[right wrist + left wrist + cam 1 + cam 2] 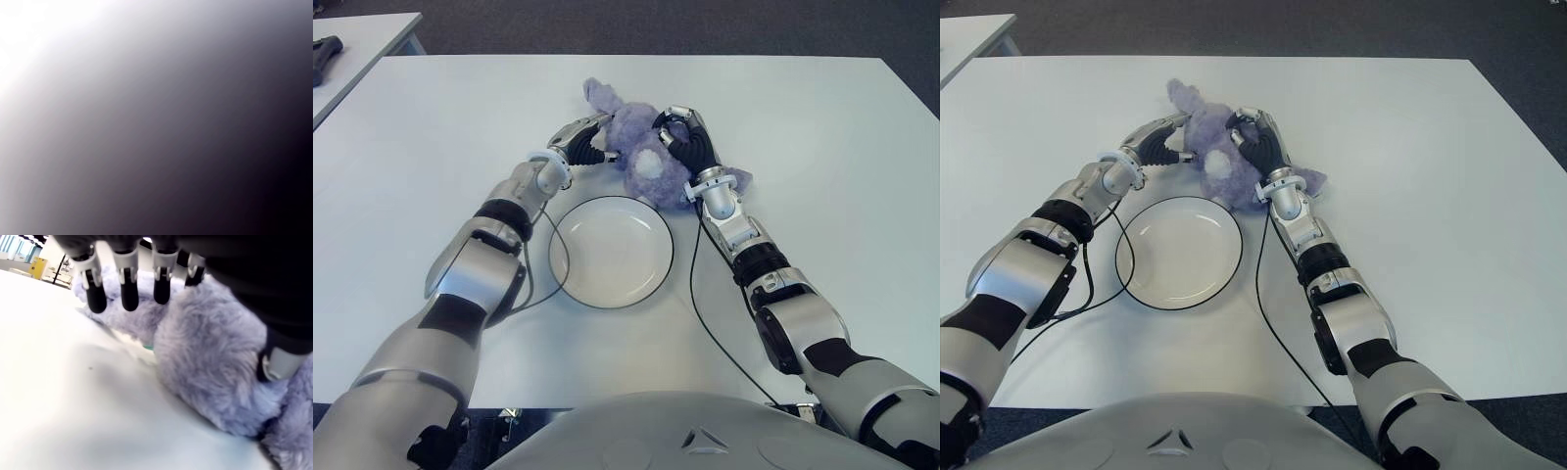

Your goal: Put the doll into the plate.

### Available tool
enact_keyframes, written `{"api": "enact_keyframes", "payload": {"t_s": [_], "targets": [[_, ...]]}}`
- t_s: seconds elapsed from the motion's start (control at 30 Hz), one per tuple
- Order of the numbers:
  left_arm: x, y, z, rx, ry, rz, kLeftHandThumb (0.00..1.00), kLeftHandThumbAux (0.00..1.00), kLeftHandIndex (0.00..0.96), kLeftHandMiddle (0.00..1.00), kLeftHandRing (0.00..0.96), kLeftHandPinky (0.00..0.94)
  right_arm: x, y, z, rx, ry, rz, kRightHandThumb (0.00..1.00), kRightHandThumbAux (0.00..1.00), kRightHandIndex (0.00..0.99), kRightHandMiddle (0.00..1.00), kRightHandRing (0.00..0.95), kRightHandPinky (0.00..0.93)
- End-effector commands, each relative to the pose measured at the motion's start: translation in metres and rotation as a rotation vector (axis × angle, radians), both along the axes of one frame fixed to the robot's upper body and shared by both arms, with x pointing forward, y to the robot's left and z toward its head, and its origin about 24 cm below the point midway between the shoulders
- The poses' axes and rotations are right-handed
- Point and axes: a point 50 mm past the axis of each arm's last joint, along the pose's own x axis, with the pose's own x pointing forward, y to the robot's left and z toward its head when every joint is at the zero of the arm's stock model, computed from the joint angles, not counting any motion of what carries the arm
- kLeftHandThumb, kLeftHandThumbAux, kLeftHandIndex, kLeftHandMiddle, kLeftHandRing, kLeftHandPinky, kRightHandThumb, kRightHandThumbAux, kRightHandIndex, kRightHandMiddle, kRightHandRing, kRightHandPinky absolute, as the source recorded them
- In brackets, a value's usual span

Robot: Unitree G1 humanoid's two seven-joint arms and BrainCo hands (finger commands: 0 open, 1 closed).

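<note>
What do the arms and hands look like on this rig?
Both arms have silver shells with black joint sections. The left hand and right hand have black fingers with silver segments. A thin black cable runs along each forearm.

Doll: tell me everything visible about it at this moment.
The doll is a fluffy lavender plush with a white patch, lying on the white table just beyond the plate, not in it. The left hand touches one side with fingers extended; the right hand curls over the other side.
</note>
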Motion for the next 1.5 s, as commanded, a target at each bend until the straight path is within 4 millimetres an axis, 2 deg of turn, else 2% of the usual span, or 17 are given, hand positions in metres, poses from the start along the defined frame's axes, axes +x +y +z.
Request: {"api": "enact_keyframes", "payload": {"t_s": [0.03, 0.27, 0.43, 0.47, 0.77, 0.93, 0.97, 1.0, 1.03, 1.07, 1.1, 1.5], "targets": [[0.0, -0.01, -0.003, -0.012, 0.011, -0.007, 0.365, 0.44, 0.064, 0.1, 0.112, 0.123, -0.002, -0.002, -0.02, 0.001, 0.112, -0.028, 0.715, 0.712, 0.441, 0.849, 0.845, 0.84], [0.002, -0.02, -0.001, -0.059, 0.027, -0.004, 0.495, 0.425, 0.107, 0.128, 0.136, 0.148, 0.002, -0.004, -0.022, 0.046, 0.153, -0.048, 0.714, 0.71, 0.441, 0.84, 0.839, 0.843], [0.002, -0.025, 0.0, -0.103, 0.033, 0.018, 0.528, 0.427, 0.119, 0.14, 0.146, 0.16, 0.003, -0.005, -0.024, 0.045, 0.159, -0.061, 0.714, 0.71, 0.441, 0.841, 0.838, 0.844], [0.003, -0.026, 0.0, -0.119, 0.034, 0.028, 0.565, 0.433, 0.137, 0.161, 0.166, 0.179, 0.003, -0.005, -0.024, 0.044, 0.161, -0.064, 0.715, 0.71, 0.441, 0.843, 0.84, 0.848], [0.002, -0.035, -0.006, -0.224, 0.013, 0.125, 0.672, 0.455, 0.206, 0.258, 0.275, 0.235, 0.004, -0.005, -0.027, 0.034, 0.162, -0.092, 0.714, 0.71, 0.441, 0.839, 0.838, 0.84], [0.001, -0.036, -0.006, -0.239, -0.015, 0.148, 0.734, 0.465, 0.277, 0.338, 0.353, 0.363, 0.004, -0.006, -0.029, 0.03, 0.171, -0.106, 0.712, 0.71, 0.441, 0.83, 0.832, 0.831], [0.001, -0.036, -0.006, -0.24, -0.018, 0.15, 0.726, 0.631, 0.383, 0.367, 0.376, 0.39, 0.004, -0.006, -0.029, 0.029, 0.173, -0.108, 0.712, 0.71, 0.441, 0.827, 0.829, 0.828], [0.001, -0.036, -0.007, -0.241, -0.02, 0.151, 0.724, 0.673, 0.409, 0.374, 0.382, 0.398, 0.004, -0.006, -0.029, 0.029, 0.174, -0.109, 0.712, 0.71, 0.441, 0.826, 0.828, 0.828], [0.001, -0.036, -0.007, -0.242, -0.022, 0.152, 0.724, 0.68, 0.414, 0.375, 0.383, 0.399, 0.005, -0.007, -0.03, 0.028, 0.177, -0.11, 0.712, 0.71, 0.441, 0.826, 0.828, 0.827], [0.0, -0.036, -0.007, -0.243, -0.023, 0.153, 0.812, 0.667, 0.431, 0.433, 0.398, 0.4, 0.005, -0.007, -0.03, 0.028, 0.179, -0.111, 0.712, 0.71, 0.442, 0.825, 0.827, 0.828], [0.0, -0.035, -0.007, -0.245, -0.024, 0.154, 0.835, 0.663, 0.437, 0.447, 0.405, 0.399, 0.005, -0.007, -0.03, 0.029, 0.181, -0.111, 0.712, 0.71, 0.442, 0.825, 0.827, 0.831], [0.001, -0.035, -0.006, -0.233, -0.037, 0.167, 0.845, 0.66, 0.456, 0.442, 0.442, 0.431, 0.007, -0.009, -0.031, 0.045, 0.203, -0.111, 0.713, 0.71, 0.442, 0.829, 0.83, 0.833]]}}
